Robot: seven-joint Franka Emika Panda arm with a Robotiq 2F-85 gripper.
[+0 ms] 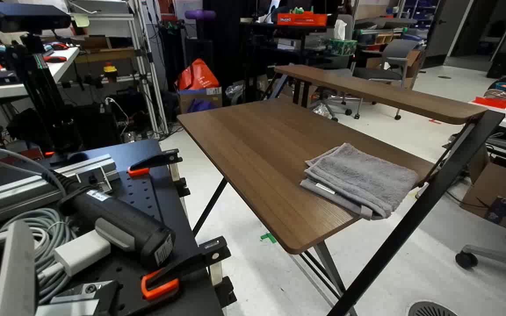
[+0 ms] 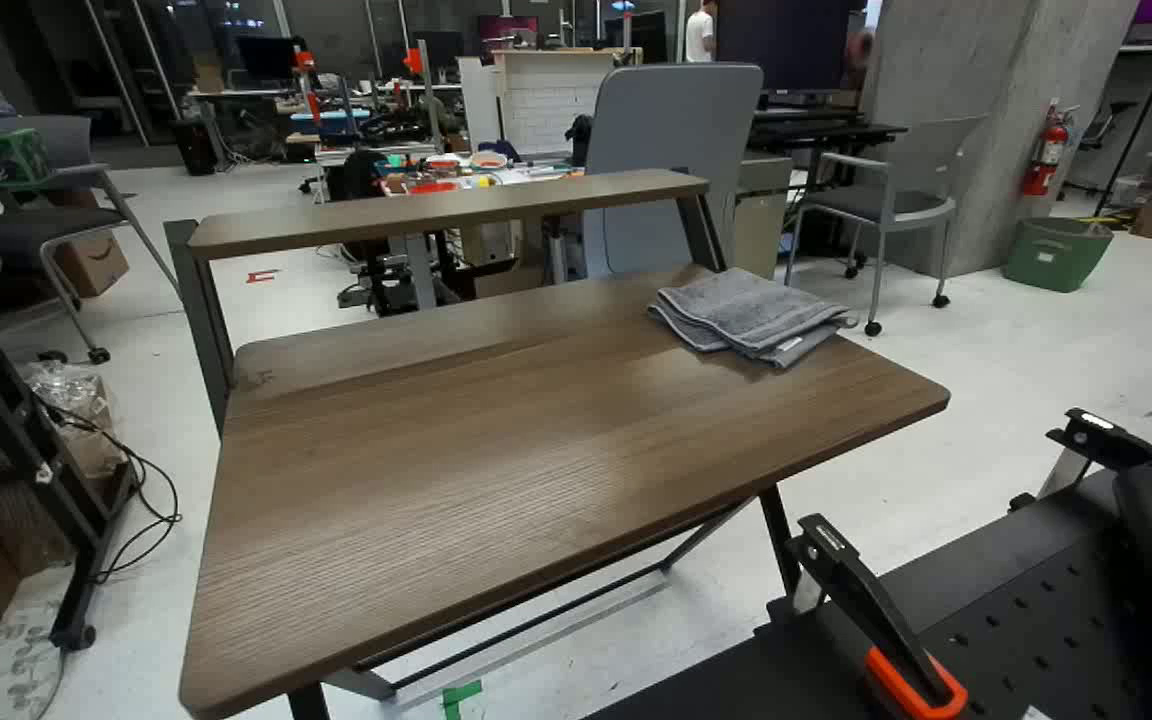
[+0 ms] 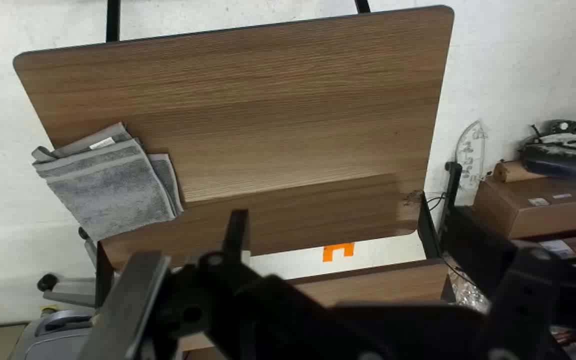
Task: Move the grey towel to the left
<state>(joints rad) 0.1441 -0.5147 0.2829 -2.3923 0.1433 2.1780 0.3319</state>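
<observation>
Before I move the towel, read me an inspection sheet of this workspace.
Surface: brown table with a raised shelf along one long side.
Job's things: grey towel, folded, at one end, partly overhanging the short edge there.
Clutter: two orange-handled clamps on the black bench beside the table.
End effector: looks open, holding nothing; blurred in the wrist view.
Cables: coiled grey cable on that bench.
Surroundings: green bin, fire extinguisher and grey chair.

No text can be read; tag [image 1: 325,188] on the grey towel [image 1: 363,177], blurred; lettering on the red box [image 1: 302,19], likewise.
</observation>
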